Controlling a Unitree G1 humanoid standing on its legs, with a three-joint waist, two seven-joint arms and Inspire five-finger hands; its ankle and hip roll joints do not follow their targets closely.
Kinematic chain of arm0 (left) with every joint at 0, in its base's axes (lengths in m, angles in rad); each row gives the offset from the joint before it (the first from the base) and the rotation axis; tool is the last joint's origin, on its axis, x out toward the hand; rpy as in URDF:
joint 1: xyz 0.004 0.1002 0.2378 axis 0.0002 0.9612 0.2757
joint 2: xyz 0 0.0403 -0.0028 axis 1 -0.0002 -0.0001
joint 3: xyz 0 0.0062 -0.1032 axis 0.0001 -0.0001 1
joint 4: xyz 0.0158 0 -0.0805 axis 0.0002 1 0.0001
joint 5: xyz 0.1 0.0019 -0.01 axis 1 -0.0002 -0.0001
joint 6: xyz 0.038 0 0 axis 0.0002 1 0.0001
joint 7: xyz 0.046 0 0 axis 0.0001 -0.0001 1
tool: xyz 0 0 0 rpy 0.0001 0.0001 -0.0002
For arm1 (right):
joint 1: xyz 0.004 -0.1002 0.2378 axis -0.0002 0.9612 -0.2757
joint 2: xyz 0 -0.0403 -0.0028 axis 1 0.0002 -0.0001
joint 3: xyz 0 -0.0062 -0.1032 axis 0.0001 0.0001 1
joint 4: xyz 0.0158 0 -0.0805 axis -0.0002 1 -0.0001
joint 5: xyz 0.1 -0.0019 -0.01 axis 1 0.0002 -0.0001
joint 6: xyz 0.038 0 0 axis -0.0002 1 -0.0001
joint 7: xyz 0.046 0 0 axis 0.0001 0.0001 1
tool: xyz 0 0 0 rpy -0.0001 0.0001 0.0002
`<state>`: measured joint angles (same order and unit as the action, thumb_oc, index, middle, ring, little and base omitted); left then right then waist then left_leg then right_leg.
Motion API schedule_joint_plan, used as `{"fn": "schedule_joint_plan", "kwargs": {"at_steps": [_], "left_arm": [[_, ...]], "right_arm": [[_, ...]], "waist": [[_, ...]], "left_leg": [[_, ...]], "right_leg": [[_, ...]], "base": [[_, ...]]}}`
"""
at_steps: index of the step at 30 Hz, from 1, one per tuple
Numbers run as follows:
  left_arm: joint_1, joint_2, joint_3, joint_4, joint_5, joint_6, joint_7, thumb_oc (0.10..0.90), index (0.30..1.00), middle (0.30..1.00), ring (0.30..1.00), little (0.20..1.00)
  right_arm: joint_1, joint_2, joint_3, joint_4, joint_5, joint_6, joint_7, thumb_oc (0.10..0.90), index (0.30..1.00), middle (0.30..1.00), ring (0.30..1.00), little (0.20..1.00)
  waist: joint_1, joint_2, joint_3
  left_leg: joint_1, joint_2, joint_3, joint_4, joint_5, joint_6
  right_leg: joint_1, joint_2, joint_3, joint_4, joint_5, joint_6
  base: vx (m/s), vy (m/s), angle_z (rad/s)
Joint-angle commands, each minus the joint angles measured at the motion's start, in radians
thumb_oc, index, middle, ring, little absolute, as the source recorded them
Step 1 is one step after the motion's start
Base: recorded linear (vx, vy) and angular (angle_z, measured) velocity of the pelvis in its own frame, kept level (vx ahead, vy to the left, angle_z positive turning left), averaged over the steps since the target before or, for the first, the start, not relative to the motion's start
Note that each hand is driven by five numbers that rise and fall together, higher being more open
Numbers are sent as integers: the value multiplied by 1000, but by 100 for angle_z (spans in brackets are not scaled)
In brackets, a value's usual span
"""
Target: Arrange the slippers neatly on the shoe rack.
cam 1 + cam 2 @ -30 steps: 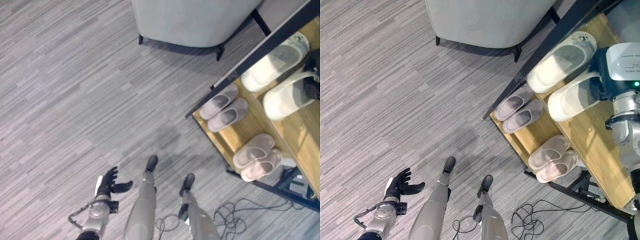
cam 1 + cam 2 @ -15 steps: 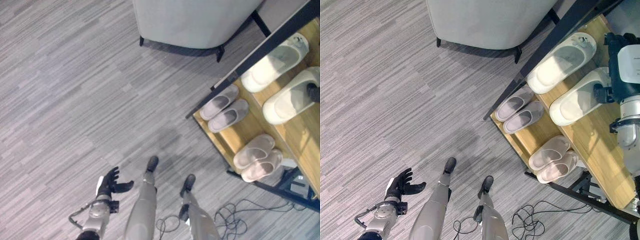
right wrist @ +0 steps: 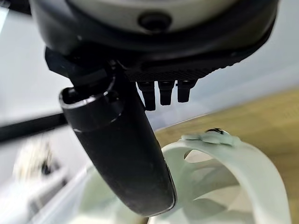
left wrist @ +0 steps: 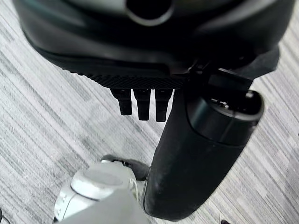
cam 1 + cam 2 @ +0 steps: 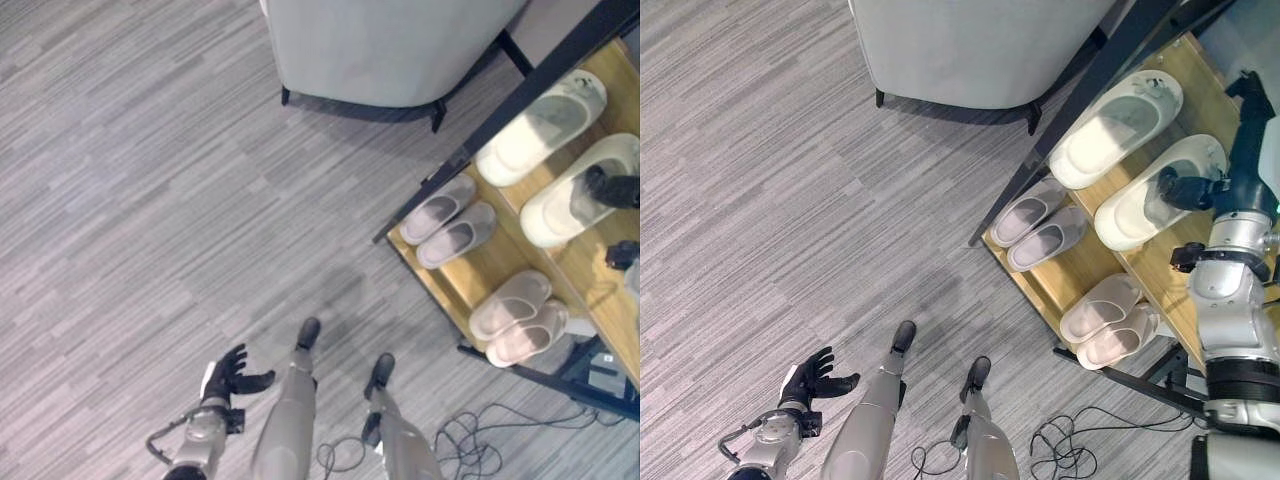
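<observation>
Grey plank floor [image 5: 150,200] on your left; left hand [image 5: 812,378] hangs low over it, fingers spread wide, empty. Grey & pink slipper pairs [image 5: 1040,230] [image 5: 1108,320] sit on shoe rack's [image 5: 1060,280] lower shelf. Right hand [image 5: 1185,190] at heel of nearer white slipper [image 5: 1140,205] on top shelf; it's open, not gripping.

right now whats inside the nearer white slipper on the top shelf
The right hand reaches into the opening of the nearer white slipper on the top shelf. Its fingers are spread open, not gripping the slipper. The other white slipper lies beside it.
</observation>
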<state>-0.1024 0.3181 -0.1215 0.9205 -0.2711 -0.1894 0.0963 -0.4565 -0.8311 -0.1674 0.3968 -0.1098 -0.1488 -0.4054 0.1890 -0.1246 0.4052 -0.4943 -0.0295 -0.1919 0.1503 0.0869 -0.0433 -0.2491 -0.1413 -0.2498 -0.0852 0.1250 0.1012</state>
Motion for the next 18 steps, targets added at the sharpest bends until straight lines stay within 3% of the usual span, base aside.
{"fn": "schedule_joint_plan", "kwargs": {"at_steps": [1, 7, 9, 18], "left_arm": [[39, -3, -22, 46, -3, -9, 6, 800, 900, 900, 900, 900], [38, -10, -14, 57, 2, -6, 13, 800, 900, 900, 900, 900], [42, -23, -6, 75, 3, -3, 17, 800, 900, 900, 900, 900], [59, -47, 8, 71, 9, -4, 14, 800, 900, 900, 900, 900]], "right_arm": [[25, -25, -99, -72, 138, -130, -109, 800, 900, 900, 900, 900], [102, 83, -171, -115, 276, -194, -101, 800, 900, 900, 900, 900], [163, 162, -205, -148, 350, -232, -84, 800, 900, 900, 900, 900], [325, 314, -196, -188, 407, -237, 5, 800, 900, 900, 900, 900]], "waist": [[-46, 1, -150], [-53, -2, -170], [-61, -1, -185], [-81, -4, -212]], "left_leg": [[36, 24, 13, -72, -59, -7], [46, 23, 10, -76, -63, -5], [58, 22, 11, -81, -67, -5], [88, 21, 11, -89, -74, -2]], "right_leg": [[-32, -8, 27, 72, -70, 27], [-24, -6, 28, 70, -75, 27], [-17, -5, 29, 69, -78, 27], [5, -5, 24, 74, -84, 28]], "base": [[0, 0, 0], [5, -1, 1], [37, 7, 0], [4, 1, 0]]}}
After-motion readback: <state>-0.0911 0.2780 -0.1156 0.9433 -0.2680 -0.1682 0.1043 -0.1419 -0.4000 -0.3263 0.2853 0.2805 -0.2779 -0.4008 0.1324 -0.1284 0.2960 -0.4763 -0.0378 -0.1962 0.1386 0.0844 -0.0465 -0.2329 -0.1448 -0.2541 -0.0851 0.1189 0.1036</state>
